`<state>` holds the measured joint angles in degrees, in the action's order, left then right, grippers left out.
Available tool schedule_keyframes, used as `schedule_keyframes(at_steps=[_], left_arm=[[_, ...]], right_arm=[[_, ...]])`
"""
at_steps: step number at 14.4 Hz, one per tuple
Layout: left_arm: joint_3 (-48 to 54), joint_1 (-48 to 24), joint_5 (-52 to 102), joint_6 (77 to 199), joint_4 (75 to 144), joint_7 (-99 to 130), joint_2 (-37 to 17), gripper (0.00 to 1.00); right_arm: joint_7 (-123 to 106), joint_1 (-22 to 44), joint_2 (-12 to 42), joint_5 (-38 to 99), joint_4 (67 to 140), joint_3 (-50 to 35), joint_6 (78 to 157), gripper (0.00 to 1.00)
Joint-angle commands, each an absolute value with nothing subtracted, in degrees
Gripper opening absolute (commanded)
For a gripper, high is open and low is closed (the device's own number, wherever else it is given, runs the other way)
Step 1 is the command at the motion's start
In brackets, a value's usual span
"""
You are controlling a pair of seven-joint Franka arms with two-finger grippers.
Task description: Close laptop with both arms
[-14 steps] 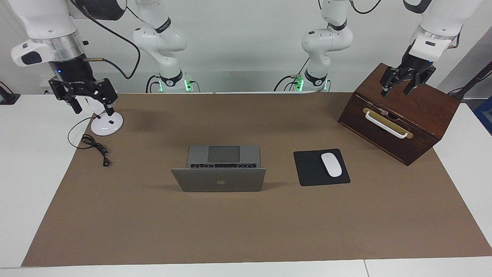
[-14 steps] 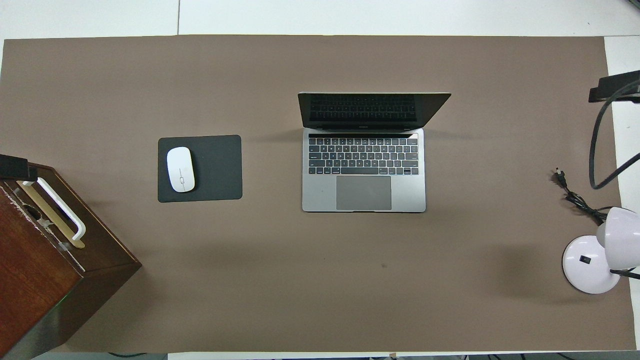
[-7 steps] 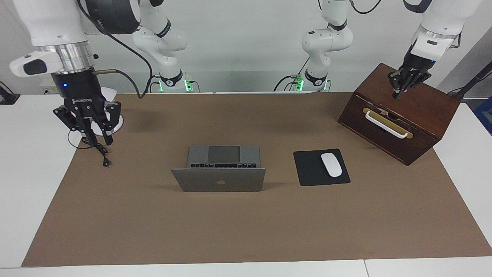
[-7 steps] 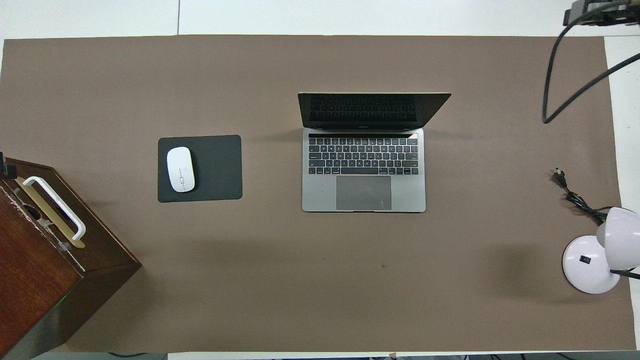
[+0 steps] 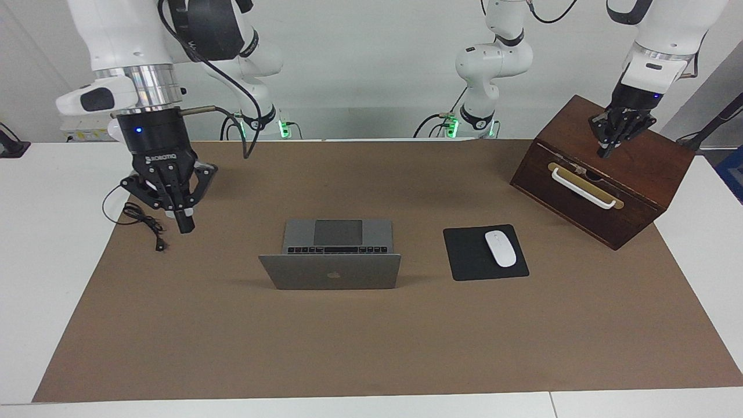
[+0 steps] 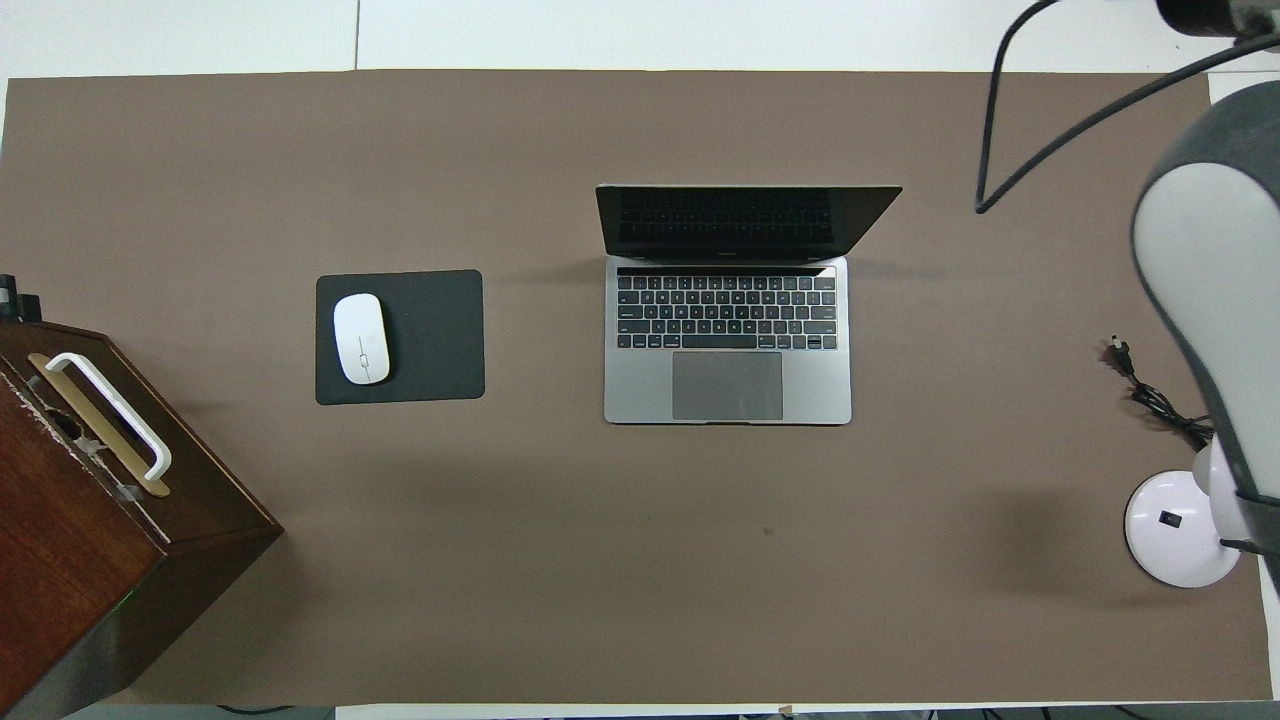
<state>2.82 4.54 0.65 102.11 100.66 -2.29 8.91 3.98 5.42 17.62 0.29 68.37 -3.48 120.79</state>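
Note:
The silver-grey laptop (image 5: 331, 271) stands open in the middle of the brown mat, lid upright with its logo facing away from the robots. Its keyboard and trackpad show in the overhead view (image 6: 727, 340). My right gripper (image 5: 184, 225) hangs shut and empty over the mat toward the right arm's end, beside a black cable and apart from the laptop. My left gripper (image 5: 606, 152) is shut and empty just over the top of the wooden box. In the overhead view only the right arm's body (image 6: 1210, 300) and my left gripper's fingertips show.
A black mouse pad (image 5: 467, 255) with a white mouse (image 5: 500, 248) lies beside the laptop toward the left arm's end. A dark wooden box (image 5: 638, 174) with a white handle stands there too. A white lamp base (image 6: 1175, 530) and loose cable (image 5: 145, 223) lie at the right arm's end.
My right gripper has moved from over the lamp base toward the laptop, risen a little, and shut its fingers. My left gripper has shut over the wooden box. The laptop has not moved.

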Motion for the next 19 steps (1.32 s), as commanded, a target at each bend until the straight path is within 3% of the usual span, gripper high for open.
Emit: schedule_keyframes(at_steps=[1, 7, 13, 19], left_arm=[[2.5, 2.6, 0.6, 106.0, 104.6, -4.8, 10.5, 0.00], [2.5, -3.6, 2.7, 116.7, 114.4, -5.5, 14.8, 0.00], [2.5, -11.1, 5.2, 126.9, 122.4, -5.0, 17.6, 0.00], [2.5, -19.6, 5.4, 135.2, 128.3, -4.9, 18.3, 0.00]], right_arm=[[6.6, 7.4, 23.6, -1.6, 60.4, -3.5, 121.3, 0.00], [10.1, 12.2, 25.4, -8.6, 58.4, -3.6, 122.8, 0.00], [10.1, 12.3, 26.0, -8.7, 58.4, -3.7, 122.1, 0.00], [14.9, 17.8, 30.9, -10.9, 56.5, -2.8, 121.9, 0.00]])
